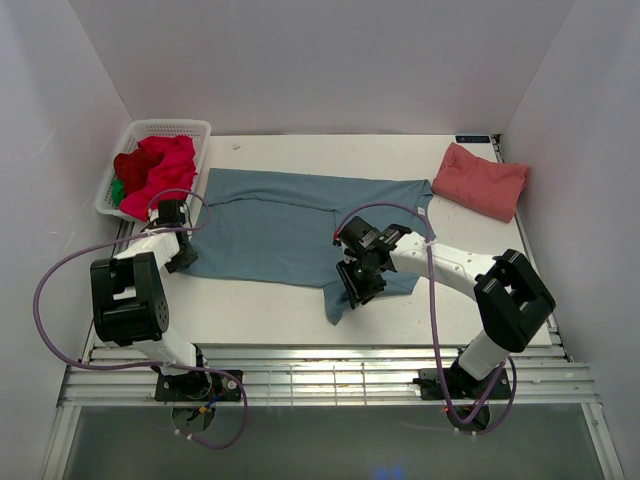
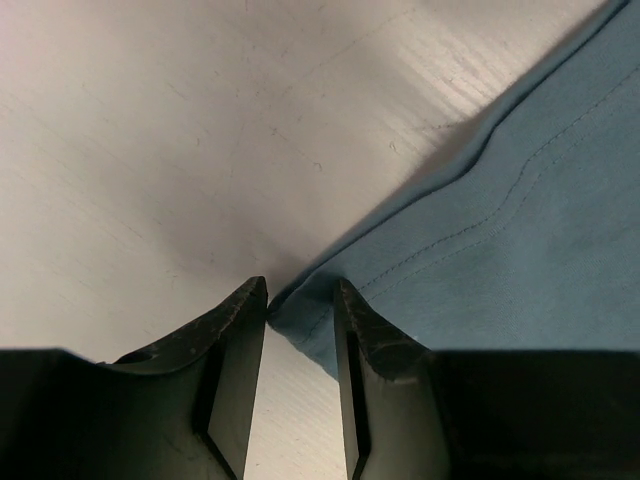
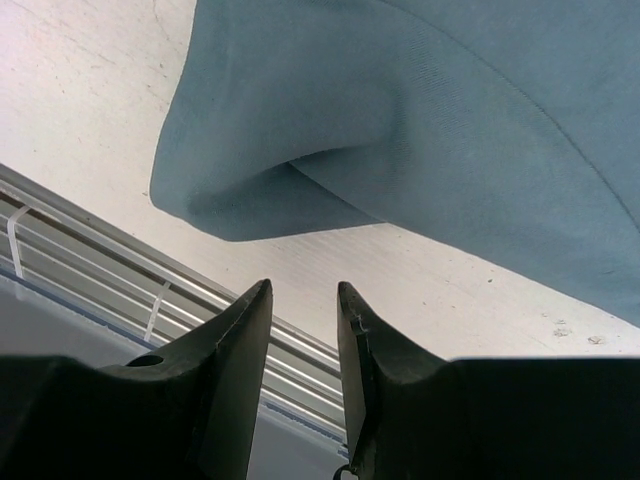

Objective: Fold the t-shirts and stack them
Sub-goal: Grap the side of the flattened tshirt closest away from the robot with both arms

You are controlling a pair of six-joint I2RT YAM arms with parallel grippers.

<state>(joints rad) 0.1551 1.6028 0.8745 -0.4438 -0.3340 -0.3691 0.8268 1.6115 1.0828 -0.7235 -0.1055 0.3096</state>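
Note:
A large teal-blue t-shirt lies spread across the middle of the table, its lower right part bunched. My left gripper is at the shirt's lower left corner. In the left wrist view that gripper is open, and the teal shirt has its corner lying between the fingertips, unpinched. My right gripper hovers over the bunched lower right part. It stands open and empty, just short of a rolled fold of the teal shirt. A folded salmon-pink t-shirt rests at the back right.
A white lattice basket at the back left holds crumpled red and magenta t-shirts and a bit of green cloth. Metal rails run along the near table edge, close below the right gripper. White walls enclose three sides.

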